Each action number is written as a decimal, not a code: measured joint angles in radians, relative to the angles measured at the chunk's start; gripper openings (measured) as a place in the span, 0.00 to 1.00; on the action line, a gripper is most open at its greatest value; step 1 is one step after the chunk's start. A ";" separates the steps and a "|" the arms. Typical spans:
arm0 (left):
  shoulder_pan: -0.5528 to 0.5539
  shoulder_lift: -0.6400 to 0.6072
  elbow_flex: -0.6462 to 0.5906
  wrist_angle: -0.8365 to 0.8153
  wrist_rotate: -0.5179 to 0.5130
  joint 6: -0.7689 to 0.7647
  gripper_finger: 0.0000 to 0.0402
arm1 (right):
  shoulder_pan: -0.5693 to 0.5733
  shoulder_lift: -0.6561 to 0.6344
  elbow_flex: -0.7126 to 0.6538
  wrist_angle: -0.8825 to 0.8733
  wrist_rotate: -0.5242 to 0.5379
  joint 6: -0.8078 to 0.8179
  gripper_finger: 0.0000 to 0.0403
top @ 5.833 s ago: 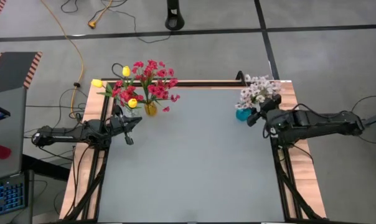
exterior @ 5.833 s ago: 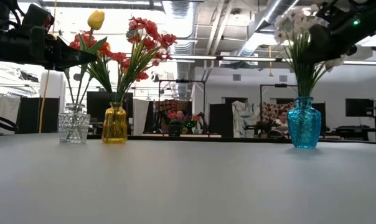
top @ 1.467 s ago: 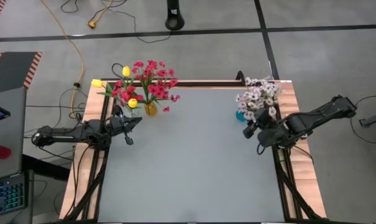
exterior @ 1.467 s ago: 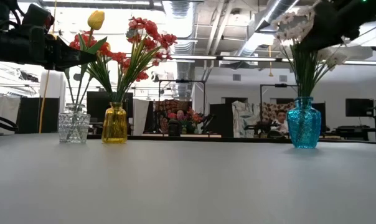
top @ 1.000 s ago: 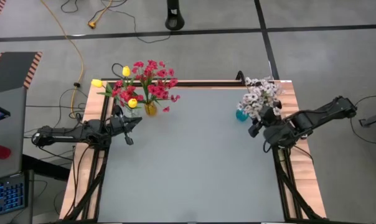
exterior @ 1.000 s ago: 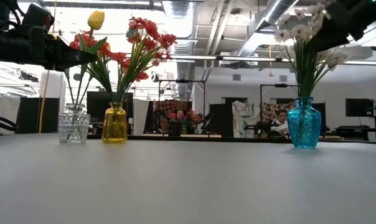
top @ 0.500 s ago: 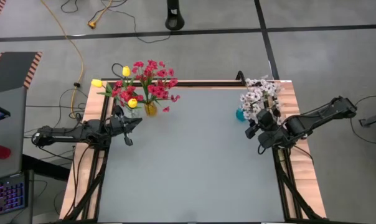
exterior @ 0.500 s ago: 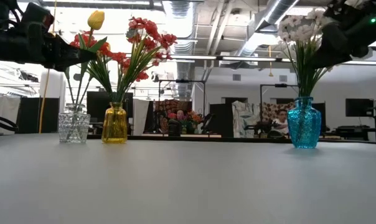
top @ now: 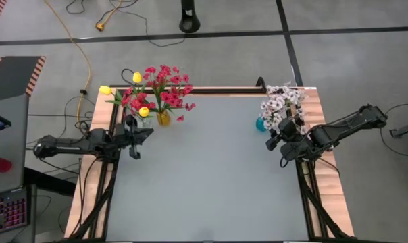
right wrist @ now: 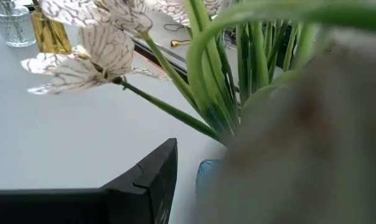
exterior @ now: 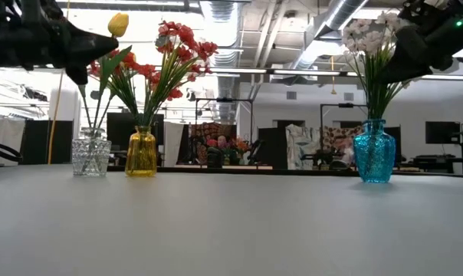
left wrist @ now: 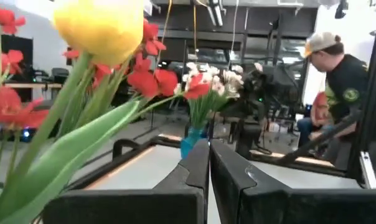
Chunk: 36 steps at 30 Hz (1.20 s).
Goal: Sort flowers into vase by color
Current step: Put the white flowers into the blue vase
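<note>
The white flowers (top: 282, 106) (exterior: 369, 34) stand in a blue vase (exterior: 374, 153) at the table's far right. My right gripper (exterior: 406, 54) (top: 279, 129) is part open around their stems just under the blossoms. At the far left, yellow flowers (exterior: 118, 23) stand in a clear vase (exterior: 91, 157). Beside them, red flowers (exterior: 178, 38) stand in an amber vase (exterior: 141, 153). My left gripper (top: 147, 133) (left wrist: 208, 163) hovers shut right beside the yellow flowers, above the table's left edge, and holds nothing. My right gripper has the white flowers' green stems (right wrist: 222, 106) between its fingers, above the neck of the blue vase (right wrist: 206, 177). One finger (right wrist: 154, 177) shows beside the stems; a blurred shape hides the other. The fingers slant down from the table's right. The stems stand upright in the vase.
The grey tabletop (top: 204, 175) lies bare from the middle to the near edge, inside a wooden frame (top: 96, 162). A dark post (top: 260, 82) stands at the far edge near the blue vase. A person (left wrist: 337, 81) sits in the room beyond the table.
My right gripper has sunk a little with the white flowers, so the bunch sits lower in the blue vase and stands more upright. My left gripper has rolled about its own axis and tipped its fingers upward, staying beside the yellow flowers.
</note>
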 joint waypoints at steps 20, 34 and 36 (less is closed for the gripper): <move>-0.019 0.732 0.187 0.383 0.094 0.056 0.00 | 0.000 0.000 0.000 0.004 0.000 0.000 0.50; -0.021 0.953 0.374 0.382 0.090 0.162 0.00 | 0.002 -0.031 0.009 0.117 0.046 0.026 0.50; -0.021 0.953 0.375 0.382 0.090 0.161 0.00 | 0.003 -0.051 0.027 0.140 0.030 -0.017 0.50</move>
